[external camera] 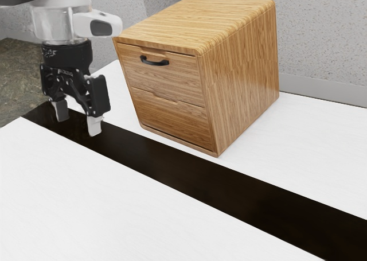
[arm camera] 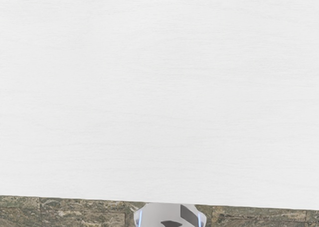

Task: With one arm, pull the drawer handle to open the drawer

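1. A wooden cabinet [external camera: 235, 71] stands on a white table [external camera: 86, 209], beyond a black stripe [external camera: 229, 195] that crosses the top.
2. The cabinet's front holds two drawers. The upper drawer [external camera: 166, 77] carries a black handle [external camera: 154, 61] near its top edge; the lower drawer [external camera: 172, 116] sits under it.
3. The upper drawer's front lies level with the lower one's.
4. A grey wall [external camera: 321, 26] rises behind the cabinet, and stone floor [external camera: 14, 71] shows past the table at the exterior view's left.
5. The arm [external camera: 57, 14] is cut off by the exterior view's upper left edge.
6. In the wrist view, white table [arm camera: 159, 87] meets a strip of stone floor [arm camera: 60, 212]. A rounded white-and-black part [arm camera: 169, 217] is cut off at the edge there; I cannot tell what it is.
7. The gripper [external camera: 78, 122] points straight down over the stripe's end at the exterior view's left.
8. Its fingers [external camera: 94, 125] are spread wide, with nothing between them.
9. The gripper is well apart from the handle, toward the exterior view's left.
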Controlling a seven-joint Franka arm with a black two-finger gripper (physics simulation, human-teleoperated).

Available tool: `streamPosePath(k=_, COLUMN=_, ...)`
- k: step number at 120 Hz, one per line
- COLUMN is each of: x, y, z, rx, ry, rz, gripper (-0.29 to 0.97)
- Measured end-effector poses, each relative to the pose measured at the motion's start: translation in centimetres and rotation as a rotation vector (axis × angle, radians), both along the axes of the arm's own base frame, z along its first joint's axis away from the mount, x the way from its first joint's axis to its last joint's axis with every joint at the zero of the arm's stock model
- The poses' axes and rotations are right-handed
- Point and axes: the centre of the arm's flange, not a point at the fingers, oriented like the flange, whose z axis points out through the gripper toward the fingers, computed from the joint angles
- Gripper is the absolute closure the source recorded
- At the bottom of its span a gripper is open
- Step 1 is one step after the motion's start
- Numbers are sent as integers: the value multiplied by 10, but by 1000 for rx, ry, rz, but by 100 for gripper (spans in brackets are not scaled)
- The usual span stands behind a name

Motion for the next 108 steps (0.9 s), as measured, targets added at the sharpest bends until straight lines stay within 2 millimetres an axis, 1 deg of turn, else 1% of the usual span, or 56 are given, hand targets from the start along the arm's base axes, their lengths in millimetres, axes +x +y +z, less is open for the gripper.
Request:
streamPosePath(k=4, x=18, y=1, z=-8, rx=6, ry=-51, rz=6, gripper=0)
streamPosePath(k=8, x=31, y=4, z=-10, rx=13, ry=-102, rz=14, gripper=0)
streamPosePath(k=16, x=43, y=10, z=-4, rx=38, ry=-201, rz=34, gripper=0)
streamPosePath(k=23, x=52, y=16, z=-3, rx=64, ry=-252, rz=48, gripper=0)
streamPosePath(k=32, x=58, y=18, z=-1, rx=86, ry=-297, rz=59, gripper=0)
streamPosePath(k=36, x=60, y=18, z=-5, rx=101, ry=-297, rz=57, gripper=0)
streamPosePath(k=46, x=55, y=12, z=-2, rx=140, ry=-306, rz=37, gripper=0)
streamPosePath(k=52, x=56, y=2, z=-1, rx=147, ry=-320, rz=-18, gripper=0)
streamPosePath(k=59, x=62, y=-9, z=-5, rx=140, ry=-350, rz=-128, gripper=0)
streamPosePath(k=64, x=69, y=-13, z=-8, rx=130, ry=-379, rz=-217, gripper=0)
streamPosePath(k=69, x=77, y=-12, z=-23, rx=84, ry=-408, rz=-318, gripper=0)
streamPosePath(k=74, x=86, y=-1, z=-38, rx=16, ry=-447, rz=-394, gripper=0)
streamPosePath(k=79, x=94, y=19, z=-43, rx=-23, ry=-502, rz=-446, gripper=0)
streamPosePath(k=87, x=102, y=46, z=-39, rx=-41, ry=-593, rz=-538, gripper=0)
streamPosePath(k=99, x=114, y=63, z=-30, rx=-23, ry=-722, rz=-716, gripper=0)
streamPosePath(k=108, x=117, y=87, z=-23, rx=16, ry=-789, rz=-808, gripper=0)
